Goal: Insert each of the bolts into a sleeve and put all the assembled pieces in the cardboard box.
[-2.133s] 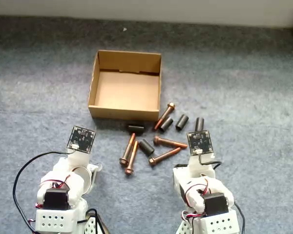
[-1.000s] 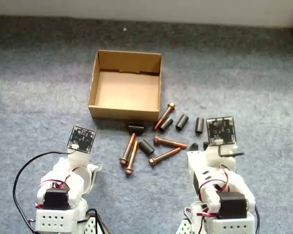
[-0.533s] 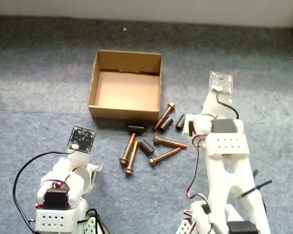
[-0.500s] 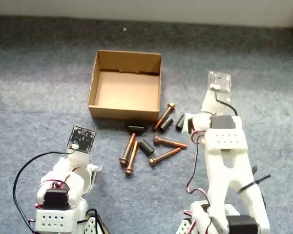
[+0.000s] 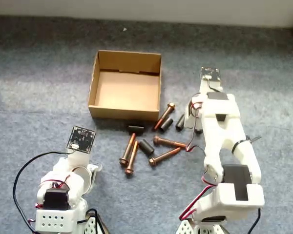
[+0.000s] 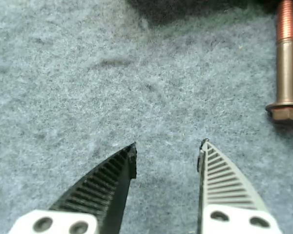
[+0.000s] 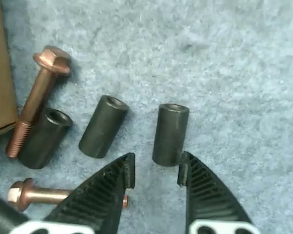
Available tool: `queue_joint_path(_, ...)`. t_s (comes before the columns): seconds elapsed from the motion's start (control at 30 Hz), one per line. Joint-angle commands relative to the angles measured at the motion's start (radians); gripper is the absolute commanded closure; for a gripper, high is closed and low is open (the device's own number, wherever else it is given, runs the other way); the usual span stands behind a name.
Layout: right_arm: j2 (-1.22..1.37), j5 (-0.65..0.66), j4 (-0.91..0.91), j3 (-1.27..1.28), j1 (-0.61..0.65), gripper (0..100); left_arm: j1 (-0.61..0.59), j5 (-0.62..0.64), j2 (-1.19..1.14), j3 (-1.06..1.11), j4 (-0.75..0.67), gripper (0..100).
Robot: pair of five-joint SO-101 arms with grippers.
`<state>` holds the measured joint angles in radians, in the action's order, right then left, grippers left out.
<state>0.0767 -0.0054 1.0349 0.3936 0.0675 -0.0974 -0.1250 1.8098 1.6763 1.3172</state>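
Note:
The open cardboard box (image 5: 125, 85) is empty. Several copper bolts (image 5: 170, 142) and black sleeves (image 5: 146, 146) lie loose on the carpet in front of it. My right arm (image 5: 219, 122) stretches out over the rightmost sleeves. My right gripper (image 7: 156, 168) is open, and its fingertips sit just short of an upright-lying sleeve (image 7: 170, 134). Beside that sleeve lie two more sleeves (image 7: 103, 126) (image 7: 44, 131) and a bolt (image 7: 39, 97). My left arm (image 5: 68, 180) is folded back at the near left. My left gripper (image 6: 168, 146) is open over bare carpet, with a bolt (image 6: 285, 58) off to one side.
Grey carpet (image 5: 49, 63) covers the whole surface. The box wall (image 7: 0, 73) stands close to the bolt and sleeves by my right gripper. A second bolt head (image 7: 19, 192) lies near my right gripper's dark finger. A black cable (image 5: 24, 170) loops beside the left arm.
My right arm has risen from its folded pose and reached forward over the sleeves to the right of the box. The left arm, bolts and sleeves have not moved.

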Motion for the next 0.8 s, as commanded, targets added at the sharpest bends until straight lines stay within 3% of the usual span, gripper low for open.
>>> queue_joint_path(0.0,0.033,0.017,-0.013,-0.087,-0.028,84.7,-0.001,-0.009,0.002,0.019,0.006,78)
queue_joint_path(0.17,0.130,0.018,-0.013,-0.143,-0.033,85.1,-0.001,-0.009,0.002,0.019,0.006,78)
queue_joint_path(0.33,0.206,0.018,-0.015,-0.182,-0.030,99.1,-0.001,-0.009,0.002,0.019,0.006,78)
queue_joint_path(0.43,0.217,0.018,-0.012,-0.189,-0.030,99.1,-0.001,-0.009,0.002,0.019,0.006,78)
queue_joint_path(0.77,-0.137,0.020,0.222,-0.157,-0.033,99.4,-0.002,-0.009,0.002,0.019,0.006,78)
